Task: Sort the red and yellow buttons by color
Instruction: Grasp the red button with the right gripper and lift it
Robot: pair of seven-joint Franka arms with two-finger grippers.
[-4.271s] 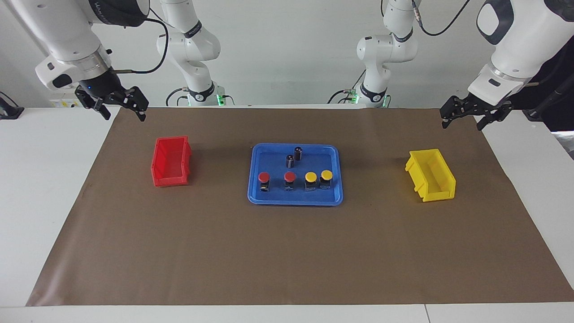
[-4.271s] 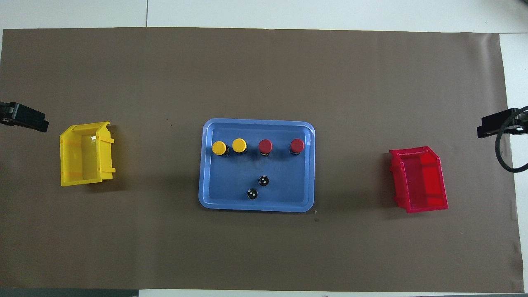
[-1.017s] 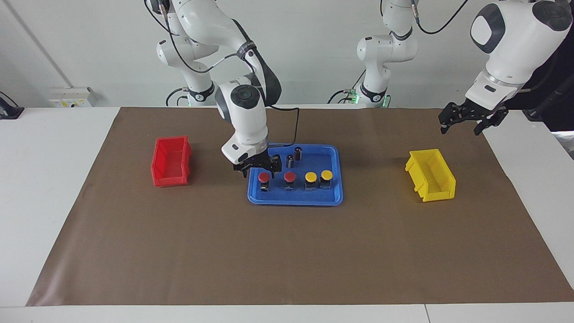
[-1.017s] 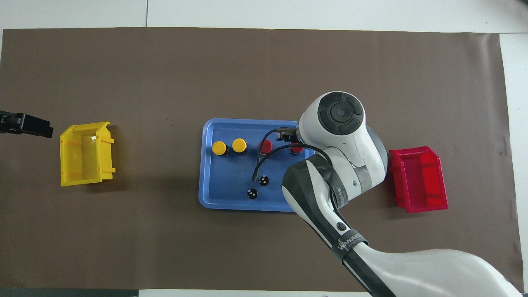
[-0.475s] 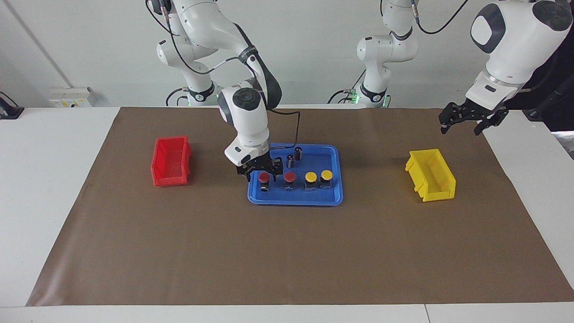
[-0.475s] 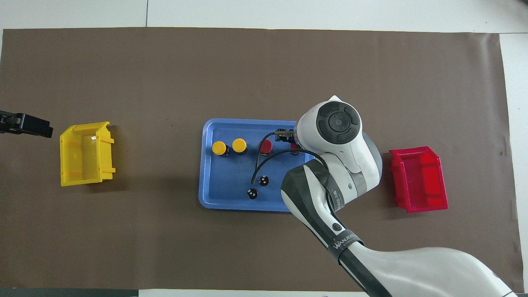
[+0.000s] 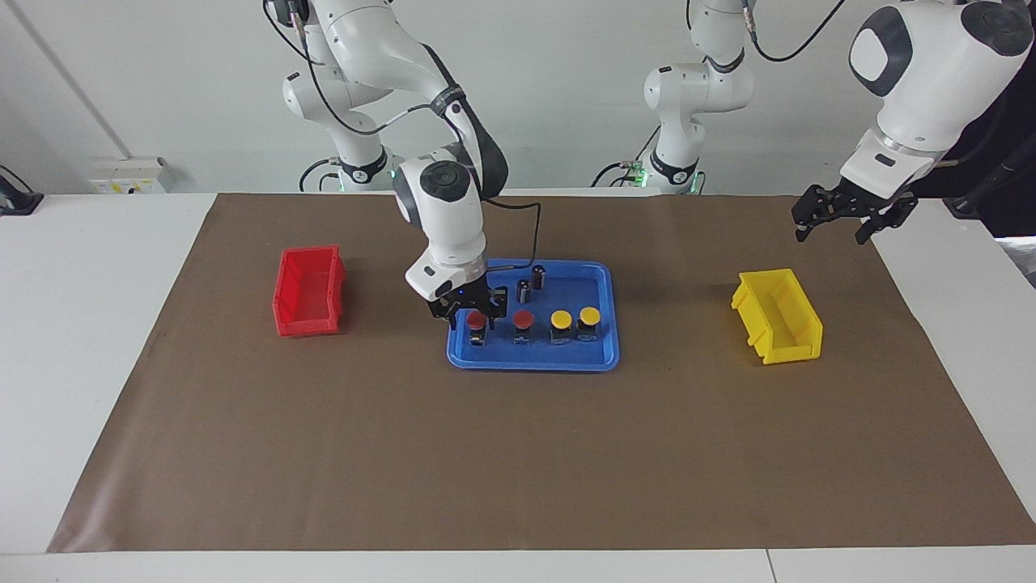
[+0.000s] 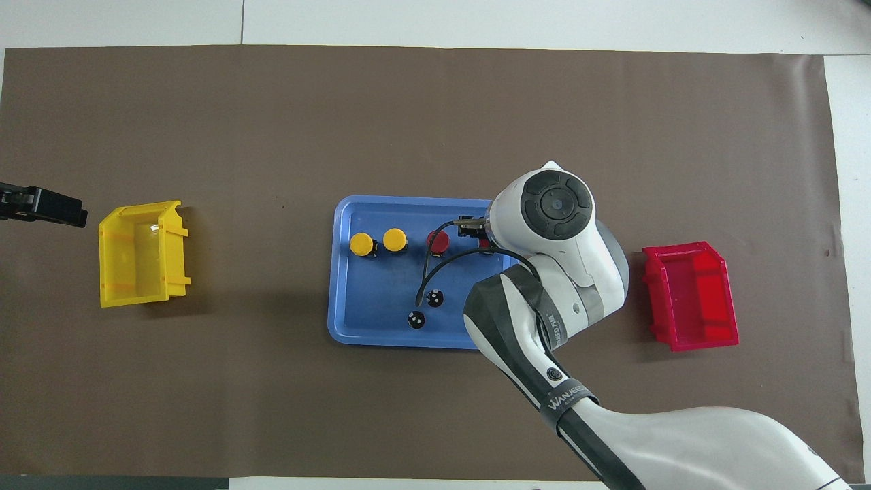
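- In the facing view we see the right tool, fingers spread, straddling the end red button in the blue tray; overhead, the arm hides it.
- The left tool, open, hovers near the yellow bin.
- Brown paper covers our white desk.

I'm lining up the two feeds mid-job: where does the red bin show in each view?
Facing view: the red bin sits on the brown mat toward the right arm's end of the table, level with the blue tray.
Overhead view: the red bin is beside the right arm's elbow, again level with the blue tray.
Shared landmark: the blue tray lies between it and the yellow bin.
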